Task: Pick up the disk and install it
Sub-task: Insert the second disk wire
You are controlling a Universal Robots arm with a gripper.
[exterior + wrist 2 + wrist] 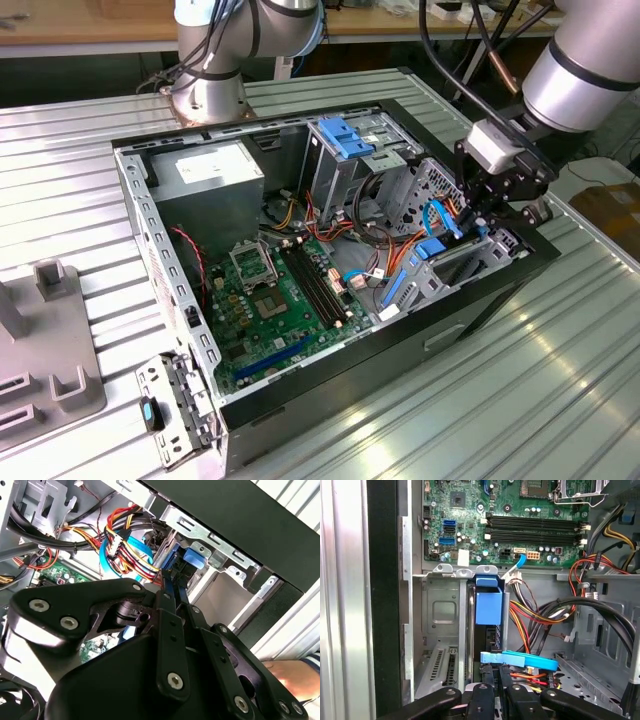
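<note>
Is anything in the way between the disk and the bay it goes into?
Nothing visible blocks it. The grey metal disk with bright blue carrier rail, at the gripper's fingertips, stands edge-on inside the grey metal drive bay. A flat blue cable crosses just beside it near the gripper, and coloured wires hang alongside.

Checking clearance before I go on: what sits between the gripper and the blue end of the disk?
In the first wrist view, nothing sits between the gripper and the disk.
</note>
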